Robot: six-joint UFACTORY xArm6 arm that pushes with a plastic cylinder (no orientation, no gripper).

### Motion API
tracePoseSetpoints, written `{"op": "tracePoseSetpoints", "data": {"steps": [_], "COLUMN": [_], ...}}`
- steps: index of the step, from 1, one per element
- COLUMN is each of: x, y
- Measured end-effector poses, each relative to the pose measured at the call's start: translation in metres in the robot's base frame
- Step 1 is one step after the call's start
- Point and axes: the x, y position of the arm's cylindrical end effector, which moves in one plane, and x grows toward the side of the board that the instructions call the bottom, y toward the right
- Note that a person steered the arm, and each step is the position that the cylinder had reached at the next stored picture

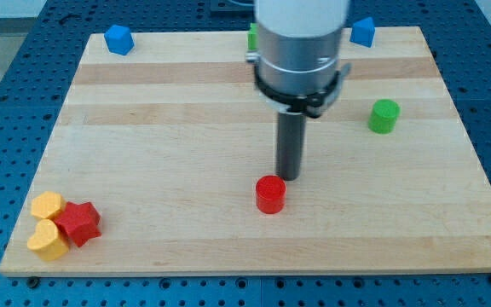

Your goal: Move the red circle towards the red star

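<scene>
Wooden worktop [186, 119] on blue pegboard. Red circle [270, 194] sits low-centre, a bit toward the view's right. My tip [289, 176] is just above-right of it, very close, maybe touching, hard to tell from this angle. No pincer on this arm, just the rod, so nothing to be released or clenched. Red star [78, 223] is at the bottom-left corner, well apart from the red circle, touching two yellow blocks [47, 205] [48, 240], shapes unclear. Green cylinder [384, 116] on the right. Blue block [119, 39] at top-left, another blue block [362, 31] at top-right. Green block [251, 36] at top-centre, mostly hidden behind the arm.
</scene>
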Motion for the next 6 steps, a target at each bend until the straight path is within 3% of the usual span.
{"op": "tracePoseSetpoints", "data": {"steps": [2, 6], "x": [0.030, 0.036], "y": [0.010, -0.182]}}
